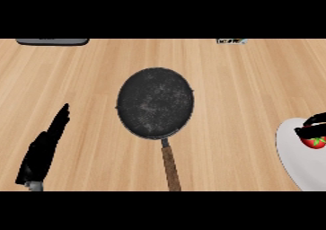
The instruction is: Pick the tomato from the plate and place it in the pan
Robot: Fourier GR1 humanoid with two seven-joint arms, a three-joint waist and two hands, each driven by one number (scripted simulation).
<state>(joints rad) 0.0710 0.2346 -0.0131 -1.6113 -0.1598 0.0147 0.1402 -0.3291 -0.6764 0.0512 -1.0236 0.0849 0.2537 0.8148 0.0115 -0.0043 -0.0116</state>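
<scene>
Red tomato [315, 143] is sitting on the white plate [294, 159], well right of the pan [155, 102], with the right hand [319, 120] curling round it. Left hand [46, 148] is resting open, left of the pan. Being round, the tomato could be slipping out mid-carry.

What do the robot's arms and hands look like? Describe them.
The left hand is black with slim, tapering fingers; a stub of grey forearm shows behind it. The right hand is black too, cut by the view's edge. No cables or markings show.

No readable text, label or number shows anywhere.
</scene>
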